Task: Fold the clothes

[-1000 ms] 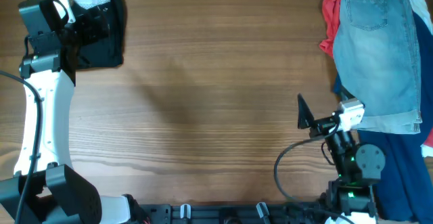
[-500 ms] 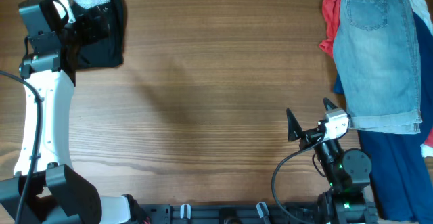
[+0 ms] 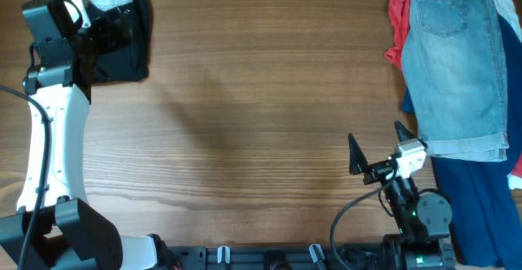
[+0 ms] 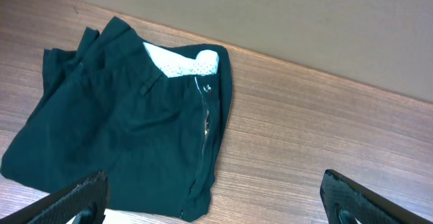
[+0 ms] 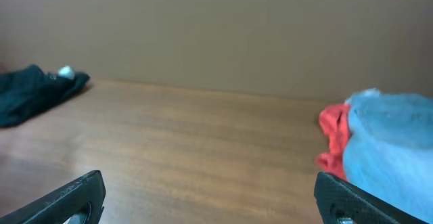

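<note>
Left end effector (image 4: 216, 207) wide open, empty, above plain black soft-fabric garment (image 4: 115, 136) bundled at far-left corner of wooden tabletop (image 3: 245, 99). Right end effector (image 3: 378, 143) spread, empty. Likely best: pinch one loose edge only, avoid dragging layers.

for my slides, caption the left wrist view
Open left gripper hovers over the black garment, white inner label showing, on the wooden table.

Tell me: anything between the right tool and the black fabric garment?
Nothing visible: only bare wooden table separates the open right tool from the black fabric garment at the far-left corner.
</note>
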